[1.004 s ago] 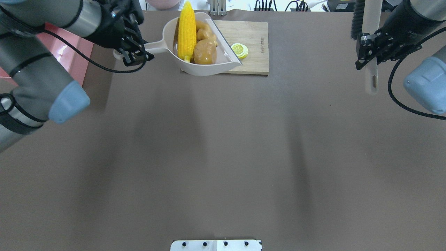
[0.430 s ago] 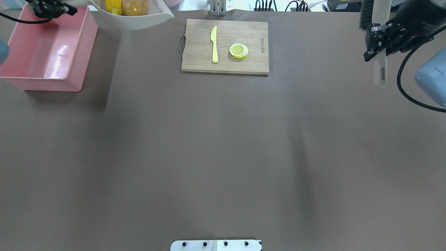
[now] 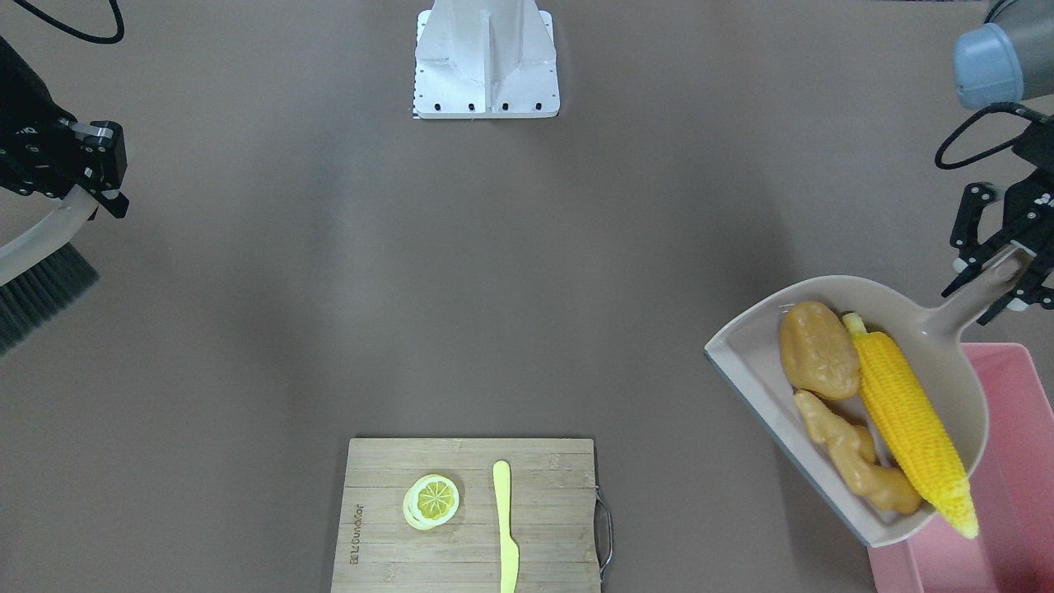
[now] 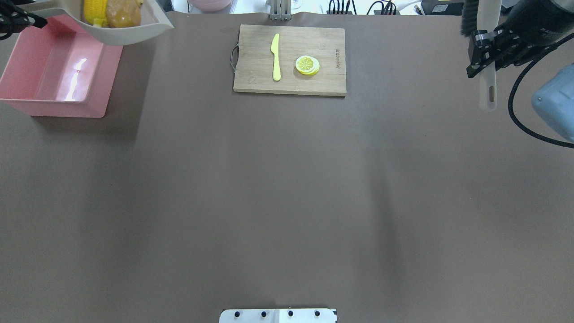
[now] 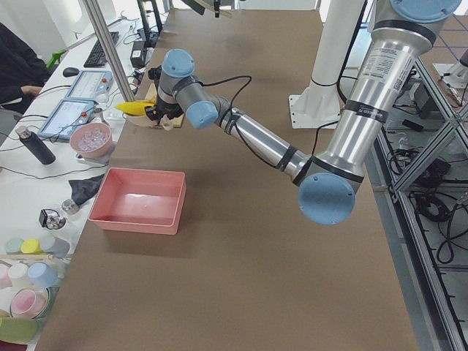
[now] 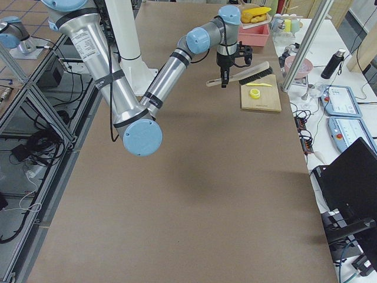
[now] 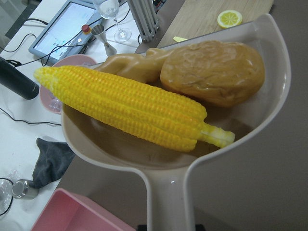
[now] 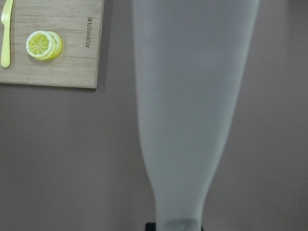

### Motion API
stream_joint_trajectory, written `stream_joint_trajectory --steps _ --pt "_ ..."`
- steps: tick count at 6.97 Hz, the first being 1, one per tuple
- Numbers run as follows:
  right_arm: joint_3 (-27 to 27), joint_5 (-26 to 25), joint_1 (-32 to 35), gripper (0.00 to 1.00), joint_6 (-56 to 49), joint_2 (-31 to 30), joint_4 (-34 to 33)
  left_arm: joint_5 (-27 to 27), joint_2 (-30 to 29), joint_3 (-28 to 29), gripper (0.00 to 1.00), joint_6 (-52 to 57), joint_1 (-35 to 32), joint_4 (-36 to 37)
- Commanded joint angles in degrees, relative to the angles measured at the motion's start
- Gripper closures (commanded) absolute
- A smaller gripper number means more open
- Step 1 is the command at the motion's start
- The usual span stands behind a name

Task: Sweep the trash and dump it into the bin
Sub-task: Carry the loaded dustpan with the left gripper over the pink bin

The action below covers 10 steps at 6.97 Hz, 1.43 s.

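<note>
My left gripper (image 3: 1000,268) is shut on the handle of the grey-beige dustpan (image 3: 947,346), which hangs in the air. In the pan lies the trash: a yellow corn cob (image 3: 910,420), a brown potato (image 3: 818,350) and a tan ginger root (image 3: 856,453). The pan overlaps the far right corner of the pink bin (image 4: 58,72), and the corn tip sticks out over the bin's wall (image 3: 1005,511). In the left wrist view the corn (image 7: 130,108) lies across the pan. At the table's other end my right gripper (image 4: 486,49) is shut on the brush handle (image 4: 487,85), with the bristles (image 3: 37,292) off the table.
A wooden cutting board (image 4: 289,85) lies at the far middle of the table, with a yellow-green plastic knife (image 4: 276,56) and a lemon slice (image 4: 307,65) on it. The robot's base plate (image 4: 278,315) is at the near edge. Brown table surface stretches between.
My left arm has moved the loaded dustpan away from above the cutting board and carried it left to the bin's corner, uncovering the knife. The right gripper and brush have barely shifted.
</note>
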Motion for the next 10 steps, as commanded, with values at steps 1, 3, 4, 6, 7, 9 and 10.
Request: stream_joint_trajectory --steps 1,3,4,6,7,9,10 --pt "1.54 -2.39 -1.16 1.00 0.18 -0.48 -0.77 -1.72 7.02 0.08 1.00 2.93 -6.24 -3.44" --pt "2.17 -3.37 -1.70 1.00 -0.08 -0.66 -1.30 -4.27 10.55 1.83 1.00 7.24 -12.23 -3.01" --pt "2.34 -3.11 -1.70 1.00 -0.26 -0.66 -1.22 -6.45 10.65 5.15 1.00 10.13 -15.12 -2.92" --pt "3.39 -2.49 -1.35 1.00 -4.46 -0.58 -1.22 -6.84 11.35 10.69 1.00 15.32 -17.87 -2.75" --pt "3.48 -2.31 -1.26 1.00 -4.65 -0.40 -1.22 -6.74 10.48 13.68 1.00 16.30 -17.96 -2.83" --pt "3.31 -2.22 -1.26 1.00 -5.09 -0.31 -1.04 -2.19 8.12 16.07 1.00 16.31 -17.53 -2.75" --pt "3.13 -2.22 -1.17 1.00 -5.18 -0.57 -0.95 -0.60 4.97 18.43 1.00 16.22 -17.35 -2.57"
